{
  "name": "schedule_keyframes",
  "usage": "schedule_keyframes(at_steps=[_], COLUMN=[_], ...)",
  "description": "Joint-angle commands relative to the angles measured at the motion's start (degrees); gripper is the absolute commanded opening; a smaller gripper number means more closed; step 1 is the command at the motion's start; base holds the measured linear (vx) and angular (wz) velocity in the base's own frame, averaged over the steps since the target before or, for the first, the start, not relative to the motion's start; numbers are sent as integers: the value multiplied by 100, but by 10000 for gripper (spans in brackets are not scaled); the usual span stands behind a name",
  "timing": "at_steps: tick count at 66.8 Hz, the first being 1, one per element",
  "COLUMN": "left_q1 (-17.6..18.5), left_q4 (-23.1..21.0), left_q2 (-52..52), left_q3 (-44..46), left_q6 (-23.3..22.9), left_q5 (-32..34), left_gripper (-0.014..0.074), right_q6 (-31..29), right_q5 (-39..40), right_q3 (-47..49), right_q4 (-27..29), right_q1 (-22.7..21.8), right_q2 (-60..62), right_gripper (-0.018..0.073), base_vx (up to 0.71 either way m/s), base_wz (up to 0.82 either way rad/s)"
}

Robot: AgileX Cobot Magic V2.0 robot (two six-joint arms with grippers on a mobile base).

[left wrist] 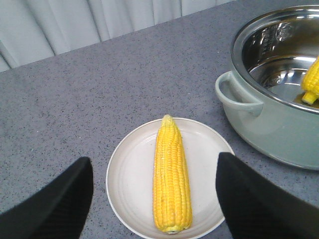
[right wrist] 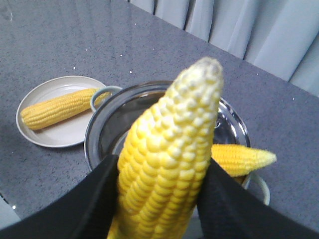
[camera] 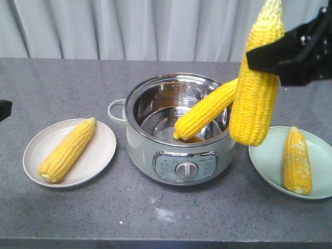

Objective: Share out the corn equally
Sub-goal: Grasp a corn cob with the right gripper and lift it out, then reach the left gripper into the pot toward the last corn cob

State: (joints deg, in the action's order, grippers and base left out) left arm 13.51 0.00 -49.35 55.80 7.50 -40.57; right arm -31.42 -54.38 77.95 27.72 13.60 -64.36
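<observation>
- The left gripper (left wrist: 154,159) hangs with its jaws spread wide, touching nothing, above a round white plate (camera: 101,155) that carries one yellow corn cob (camera: 67,150).
- At centre, a pale green electric pot with a steel bowl (camera: 150,150) holds a second cob (camera: 207,111), which leans on the right rim.
- The right gripper (right wrist: 159,194) is clamped on a third cob (camera: 257,88), held upright with its pale tip up, over the pot's right edge.
- At right, a round pale green plate (camera: 267,161) bears a fourth cob (camera: 297,161).
</observation>
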Motion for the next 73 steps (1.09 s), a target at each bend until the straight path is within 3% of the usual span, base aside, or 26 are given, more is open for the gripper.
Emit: schedule_keyframes(at_steps=[1,23,60,67,73], left_q1=[2,2,2,7,7], left_q4=[-79,-79,-137,-264,-693], left_q2=[40,40,-98,-368,-660], left_q3=[154,154,174,179,179], left_q6=[1,1,-101,365,926], left_q5=[362,362,642,641,641], left_gripper=[502,502,503,513,545], right_q6=[-15,-24,-38,-38,-38], right_q5=[536,724,651,650,656], right_q3=[-385,-1550,-1631,-1631,-1631], right_q4=[127,133,138,138,138], right_q1=[-5,-5,-5,-5,-5], right_q2=[488,1511,1765,1765,1765], right_gripper=[112,112,112,112,112], base_vx=[0,0,0,0,0], base_wz=[0,0,0,0,0])
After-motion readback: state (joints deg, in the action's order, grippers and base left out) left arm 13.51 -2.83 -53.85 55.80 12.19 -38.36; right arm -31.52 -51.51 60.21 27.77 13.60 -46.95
